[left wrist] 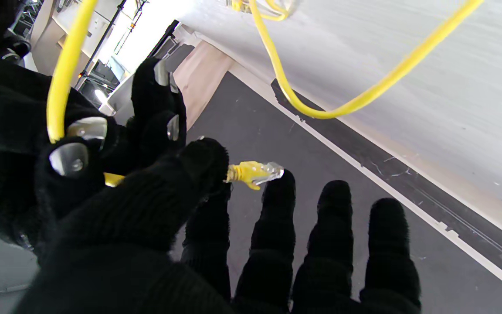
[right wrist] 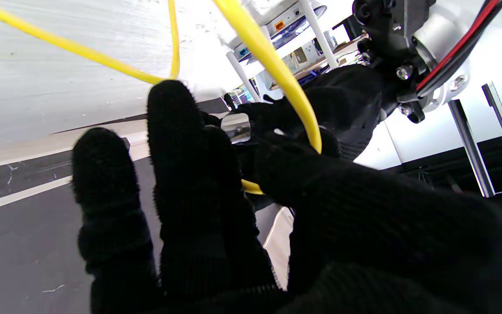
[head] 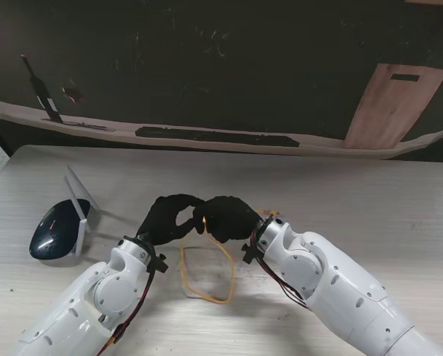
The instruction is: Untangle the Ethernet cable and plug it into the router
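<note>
Both white forearms come up from my side of the white table (head: 369, 200), black-gloved hands meeting fingertip to fingertip over its middle. Left hand (head: 167, 216) is still open, closing in on the yellow Ethernet cable (head: 206, 278) just behind its clear plug (left wrist: 263, 172) with thumb and forefinger, other fingers straight; right hand (head: 227, 217) is closed on the cable right beside it. Slack hangs in a loop onto the table nearer to me, and the router (head: 58, 231) sits well apart to the left, antennas up.
</note>
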Motion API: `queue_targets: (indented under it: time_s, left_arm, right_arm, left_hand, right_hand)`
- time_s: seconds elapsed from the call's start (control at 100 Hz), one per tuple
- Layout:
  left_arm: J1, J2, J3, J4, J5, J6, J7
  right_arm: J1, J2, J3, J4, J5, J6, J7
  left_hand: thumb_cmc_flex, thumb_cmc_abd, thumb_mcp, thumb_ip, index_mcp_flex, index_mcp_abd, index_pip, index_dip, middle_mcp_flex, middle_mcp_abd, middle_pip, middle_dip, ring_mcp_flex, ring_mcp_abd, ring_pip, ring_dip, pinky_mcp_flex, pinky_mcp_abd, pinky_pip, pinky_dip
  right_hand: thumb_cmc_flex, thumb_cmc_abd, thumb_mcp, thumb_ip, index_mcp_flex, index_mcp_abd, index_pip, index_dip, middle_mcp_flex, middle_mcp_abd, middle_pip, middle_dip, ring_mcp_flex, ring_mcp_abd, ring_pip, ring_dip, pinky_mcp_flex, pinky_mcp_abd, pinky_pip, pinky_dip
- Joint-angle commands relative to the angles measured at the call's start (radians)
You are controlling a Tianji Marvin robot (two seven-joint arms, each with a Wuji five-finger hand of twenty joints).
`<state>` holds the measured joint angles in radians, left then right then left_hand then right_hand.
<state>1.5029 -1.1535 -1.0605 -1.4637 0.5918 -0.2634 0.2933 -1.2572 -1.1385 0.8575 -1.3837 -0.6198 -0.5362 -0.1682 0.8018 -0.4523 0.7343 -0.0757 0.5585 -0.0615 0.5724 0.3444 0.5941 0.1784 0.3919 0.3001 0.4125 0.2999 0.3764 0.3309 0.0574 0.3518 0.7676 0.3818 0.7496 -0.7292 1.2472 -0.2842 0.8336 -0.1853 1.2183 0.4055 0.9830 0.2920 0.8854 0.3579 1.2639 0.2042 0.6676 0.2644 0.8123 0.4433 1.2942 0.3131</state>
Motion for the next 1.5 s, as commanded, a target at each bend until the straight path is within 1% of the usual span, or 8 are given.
queue_targets:
  time_s: [0.0, 0.24, 0.72, 0.84, 0.92, 1.07, 1.3, 1.49]
  left_arm:
    - [-0.003, -0.010, 0.008, 0.001, -0.014, 0.002, -0.006]
    - [-0.015, -0.038, 0.028, 0.032, -0.016, 0.014, 0.113]
    - [-0.014, -0.037, 0.025, 0.029, -0.039, 0.002, 0.089]
    - [-0.013, -0.042, 0.025, 0.030, -0.042, 0.015, 0.104]
    - [-0.012, -0.045, 0.026, 0.031, -0.039, 0.028, 0.121]
    - [-0.012, -0.052, 0.030, 0.033, -0.034, 0.053, 0.152]
    - [-0.014, -0.061, 0.037, 0.036, -0.025, 0.092, 0.196]
    - [-0.014, -0.078, 0.045, 0.040, -0.025, 0.147, 0.262]
  right_arm:
    - [-0.002, -0.006, -0.003, -0.004, 0.004, -0.007, 0.014]
    - [-0.009, -0.006, -0.003, -0.006, 0.017, 0.015, 0.021]
    - [-0.016, -0.009, -0.006, -0.011, 0.091, 0.064, 0.064]
    - [-0.027, -0.012, 0.002, -0.018, 0.103, 0.095, 0.059]
    - [-0.041, -0.015, 0.014, -0.027, 0.114, 0.118, 0.051]
    - [-0.068, -0.023, 0.040, -0.050, 0.133, 0.152, 0.025]
    - [-0.103, -0.030, 0.089, -0.087, 0.110, 0.212, -0.031]
    - [-0.136, -0.038, 0.128, -0.134, 0.151, 0.304, -0.043]
  left_hand:
    - [0.081, 0.021, -0.075, -0.049, 0.047, 0.008, 0.044, 0.018, 0.069, -0.044, 0.036, 0.030, 0.051, -0.057, 0.032, -0.008, 0.012, 0.023, 0.047, 0.036]
    - [0.288, 0.063, -0.271, -0.032, 0.157, 0.087, 0.257, -0.004, 0.453, -0.028, 0.075, 0.186, 0.356, 0.044, 0.259, 0.065, 0.175, 0.024, 0.273, 0.151]
    - [0.229, -0.018, -0.100, 0.004, 0.108, 0.097, 0.444, 0.048, 0.453, -0.013, 0.317, 0.286, 0.399, 0.099, 0.453, 0.189, 0.187, 0.045, 0.323, 0.185]
    - [0.182, -0.063, 0.001, 0.015, 0.104, 0.105, 0.487, 0.055, 0.459, -0.005, 0.363, 0.316, 0.420, 0.110, 0.484, 0.219, 0.203, 0.055, 0.344, 0.197]
    - [0.161, -0.082, 0.045, 0.021, 0.103, 0.117, 0.499, 0.057, 0.465, -0.001, 0.383, 0.323, 0.436, 0.113, 0.498, 0.225, 0.215, 0.060, 0.355, 0.203]
    - [0.145, -0.095, 0.079, 0.030, 0.101, 0.120, 0.515, 0.062, 0.466, 0.003, 0.407, 0.334, 0.447, 0.115, 0.512, 0.231, 0.223, 0.063, 0.365, 0.208]
    - [0.141, -0.102, 0.095, 0.033, 0.099, 0.130, 0.518, 0.061, 0.463, 0.012, 0.418, 0.337, 0.454, 0.128, 0.518, 0.233, 0.229, 0.072, 0.373, 0.213]
    - [0.143, -0.107, 0.105, 0.031, 0.103, 0.140, 0.521, 0.060, 0.464, 0.026, 0.427, 0.334, 0.461, 0.138, 0.523, 0.232, 0.232, 0.088, 0.381, 0.219]
  right_hand:
    - [-0.018, 0.023, 0.020, -0.015, -0.012, -0.014, 0.050, -0.006, -0.012, -0.024, -0.006, 0.001, 0.009, 0.002, -0.009, 0.007, -0.011, 0.024, -0.009, -0.006]
    - [-0.018, 0.027, 0.016, -0.015, -0.019, -0.012, 0.050, -0.012, -0.016, -0.024, -0.007, 0.000, 0.003, 0.007, -0.012, 0.009, -0.023, 0.026, -0.015, -0.008]
    - [-0.023, 0.023, 0.006, -0.012, -0.039, 0.003, 0.049, -0.044, -0.059, -0.023, -0.020, 0.003, -0.057, 0.024, -0.042, 0.009, -0.111, 0.046, -0.058, -0.017]
    - [-0.040, -0.032, 0.027, -0.011, -0.150, 0.045, -0.043, -0.238, -0.085, -0.023, -0.028, 0.009, -0.085, 0.029, -0.035, 0.035, -0.135, 0.047, -0.072, -0.013]
    - [-0.058, -0.042, 0.042, 0.003, -0.182, 0.065, -0.100, -0.264, -0.094, -0.021, -0.028, 0.011, -0.097, 0.031, -0.032, 0.040, -0.144, 0.047, -0.075, -0.011]
    - [-0.086, -0.054, 0.058, 0.045, -0.203, 0.060, -0.184, -0.225, -0.108, -0.022, -0.024, 0.015, -0.119, 0.034, -0.031, 0.040, -0.165, 0.040, -0.078, -0.005]
    - [-0.147, -0.082, 0.058, 0.137, -0.293, 0.022, -0.292, -0.045, -0.183, -0.034, -0.029, 0.042, -0.214, 0.059, -0.013, 0.048, -0.225, 0.103, -0.093, 0.036]
    - [-0.172, -0.089, 0.043, 0.137, -0.432, 0.165, -0.305, -0.044, -0.310, -0.008, -0.029, 0.057, -0.347, 0.068, -0.043, 0.058, -0.353, 0.060, -0.167, 0.027]
